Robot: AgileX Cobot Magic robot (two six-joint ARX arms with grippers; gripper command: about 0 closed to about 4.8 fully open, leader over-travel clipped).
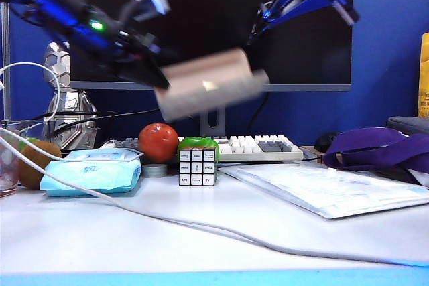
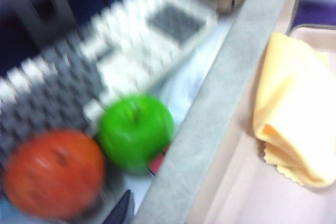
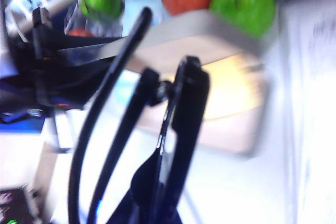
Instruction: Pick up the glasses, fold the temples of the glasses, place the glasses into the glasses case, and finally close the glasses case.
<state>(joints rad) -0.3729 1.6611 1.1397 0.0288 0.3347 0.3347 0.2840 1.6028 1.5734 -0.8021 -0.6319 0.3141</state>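
Above desk (image 1: 100,232), left jaws hold glasses case (image 1: 208,85) tilted, long axis sideways.

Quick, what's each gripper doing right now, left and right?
Left gripper: shut on the glasses case, lifted above the desk.
Right gripper: shut on the glasses, by the case.

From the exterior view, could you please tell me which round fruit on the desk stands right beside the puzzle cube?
The green apple, directly behind the puzzle cube; the red fruit sits further left, the brown kiwi at the far left.
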